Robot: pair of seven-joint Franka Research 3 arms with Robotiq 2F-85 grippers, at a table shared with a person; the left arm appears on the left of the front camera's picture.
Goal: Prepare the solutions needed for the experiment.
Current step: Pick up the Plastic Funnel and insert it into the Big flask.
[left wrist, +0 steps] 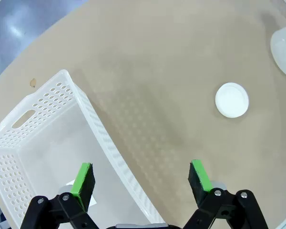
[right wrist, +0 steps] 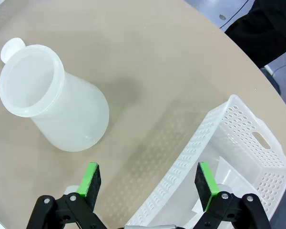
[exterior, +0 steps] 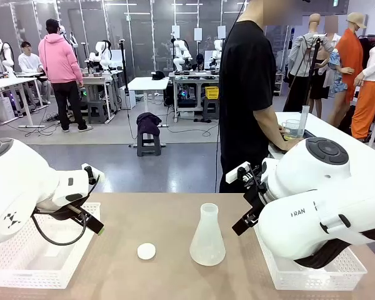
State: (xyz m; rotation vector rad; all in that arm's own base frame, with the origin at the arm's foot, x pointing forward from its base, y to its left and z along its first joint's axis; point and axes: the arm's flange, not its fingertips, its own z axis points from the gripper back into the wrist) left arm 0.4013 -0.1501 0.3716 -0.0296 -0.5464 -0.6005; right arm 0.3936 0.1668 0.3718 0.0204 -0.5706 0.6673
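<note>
L gripper (left wrist: 141, 177) is being held w/ jaws wide apart, straddling the wall of the left basket (left wrist: 47, 143). R gripper (right wrist: 148, 179) is being held spread the same way over the rim of the right basket (right wrist: 238, 138), near the frosted conical flask (right wrist: 52, 95). The solution (exterior: 292, 134), a shallow pale-yellow layer, is being kept in a clear beaker (exterior: 292, 125) on the side table by the person (exterior: 247, 94), and a white round cap (left wrist: 232, 100) is being left on the tabletop near the flask.

Bright, even overhead light; soft shadow beside the flask (right wrist: 57, 95); wide-angle edge distortion.
</note>
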